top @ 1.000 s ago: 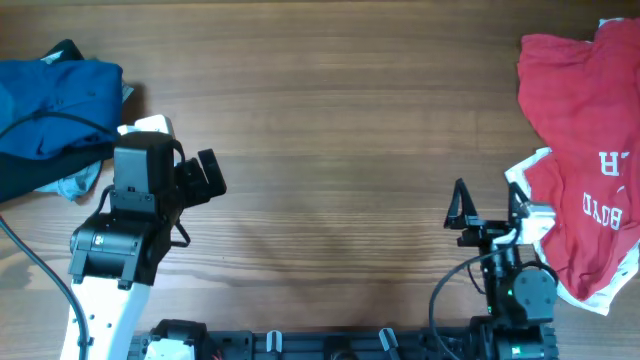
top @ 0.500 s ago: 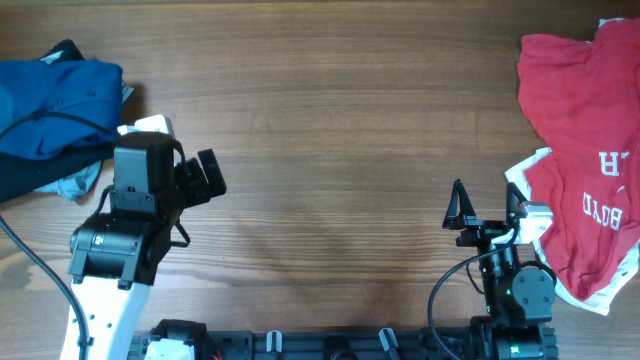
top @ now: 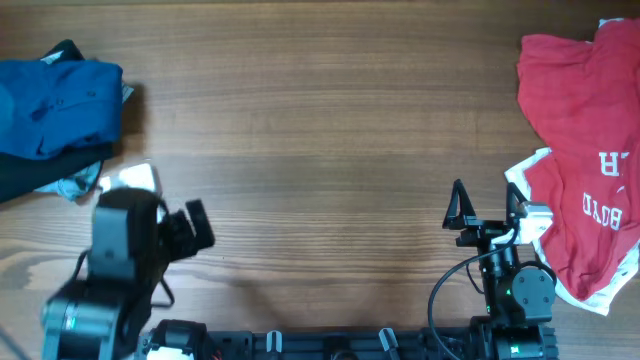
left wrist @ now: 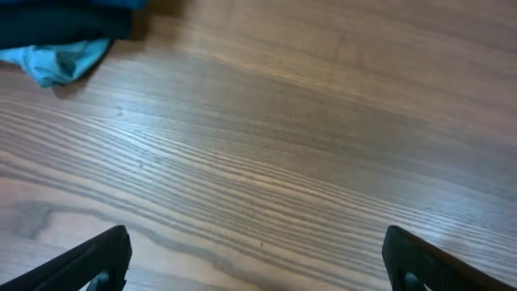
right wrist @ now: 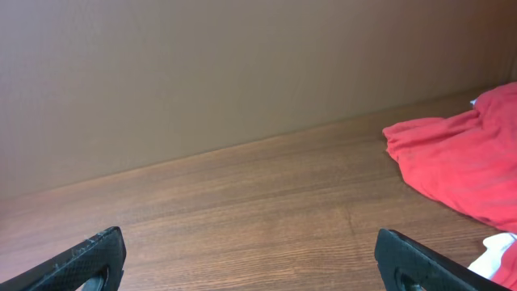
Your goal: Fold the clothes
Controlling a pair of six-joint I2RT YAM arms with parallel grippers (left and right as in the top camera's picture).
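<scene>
1. Since a second ago my left arm has slid back toward the near edge of the table (top: 330,130), away from the blue shirt (top: 55,95). My right arm has not moved.
2. The blue shirt lies bunched at the far left. It runs off the picture edge, with a dark cloth (top: 30,178) under it and a bit of light blue cloth (top: 75,185) poking out.
3. The red shirt (top: 575,110) lies crumpled at the far right, and the picture edge cuts it off too.
4. Its white letters (top: 605,212) are upright from above. They look like "BOYD", but I am not sure, and the row above them is cut short.
5. My left claw (left wrist: 258,271) is wide open over bare wood, with nothing in it.
6. My right claw (top: 487,205) is wide open too, just beside the red shirt and not touching it.
7. All the wood between the two piles is bare.
8. From my right wrist I see a plain brown wall (right wrist: 242,81) behind the table.
</scene>
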